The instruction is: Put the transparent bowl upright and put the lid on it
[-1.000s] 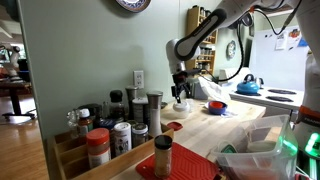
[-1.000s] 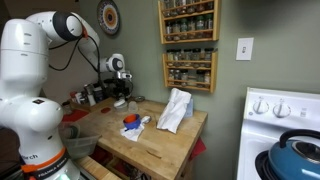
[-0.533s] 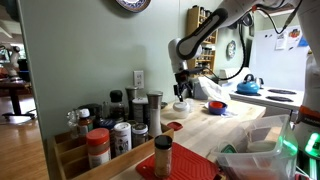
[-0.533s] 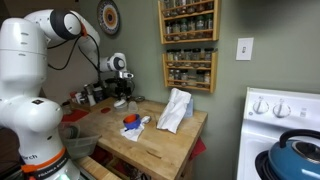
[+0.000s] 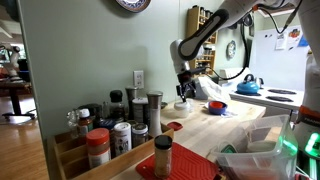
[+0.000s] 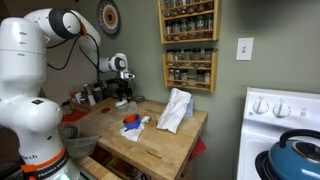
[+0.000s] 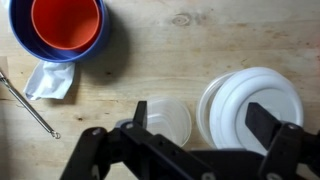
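Note:
In the wrist view the transparent bowl lies on the wooden table, beside the white round lid to its right. My gripper is open above them, one finger over the bowl's left edge, the other over the lid's right side. Whether the bowl is upright or upside down cannot be told. In both exterior views the gripper hangs low over the table's far part. The bowl and lid can be made out there.
A blue bowl with a red bowl inside sits at the upper left of the wrist view, with crumpled paper below it. A white cloth lies on the table. Spice jars crowd one end.
The arm has shifted slightly; the gripper stays open over the bowl and lid.

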`<move>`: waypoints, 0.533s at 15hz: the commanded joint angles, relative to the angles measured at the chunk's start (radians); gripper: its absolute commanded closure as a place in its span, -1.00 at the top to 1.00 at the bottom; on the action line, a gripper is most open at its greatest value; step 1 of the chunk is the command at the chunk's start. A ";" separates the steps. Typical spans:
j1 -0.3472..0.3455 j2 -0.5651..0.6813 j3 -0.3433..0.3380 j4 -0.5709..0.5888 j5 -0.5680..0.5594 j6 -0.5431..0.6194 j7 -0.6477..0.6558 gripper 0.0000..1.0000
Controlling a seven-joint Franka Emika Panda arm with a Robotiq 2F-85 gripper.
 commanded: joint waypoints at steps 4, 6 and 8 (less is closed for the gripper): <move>-0.013 -0.046 -0.010 -0.060 -0.028 -0.015 0.050 1.00; -0.017 -0.057 -0.011 -0.073 -0.028 -0.019 0.054 1.00; -0.020 -0.062 -0.010 -0.083 -0.027 -0.021 0.055 1.00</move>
